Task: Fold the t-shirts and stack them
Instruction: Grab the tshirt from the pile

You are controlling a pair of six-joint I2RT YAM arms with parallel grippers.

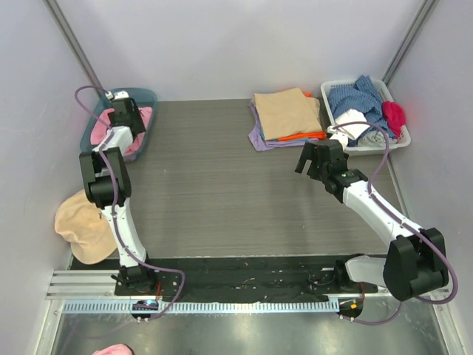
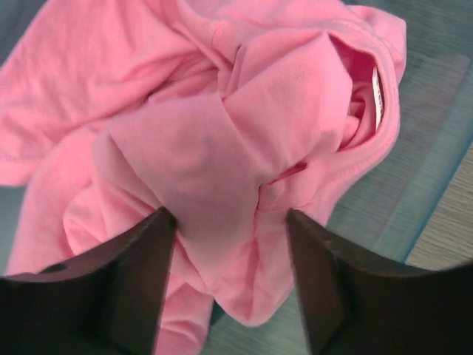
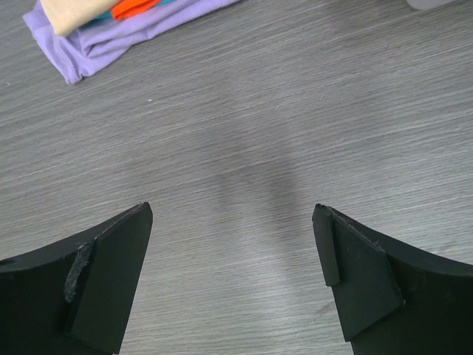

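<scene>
A crumpled bright pink t-shirt (image 2: 222, 140) lies in a teal basket (image 2: 436, 148) at the table's far left (image 1: 150, 96). My left gripper (image 2: 229, 214) reaches down into that basket (image 1: 126, 112), its jaws apart and straddling a bunched ridge of the pink cloth. Folded t-shirts are stacked at the far right: tan (image 1: 287, 111) on top, orange (image 1: 304, 137) under it, lilac (image 1: 259, 137) at the bottom. The right wrist view catches the lilac corner (image 3: 111, 41) of this stack. My right gripper (image 1: 314, 159) hovers open over bare table (image 3: 233, 211), just in front of the stack.
A white basket (image 1: 405, 142) of mixed blue, white and red clothes stands at the far right corner. A round tan cap (image 1: 81, 222) lies at the table's front left corner beside the left arm. Grey walls close in the sides and back.
</scene>
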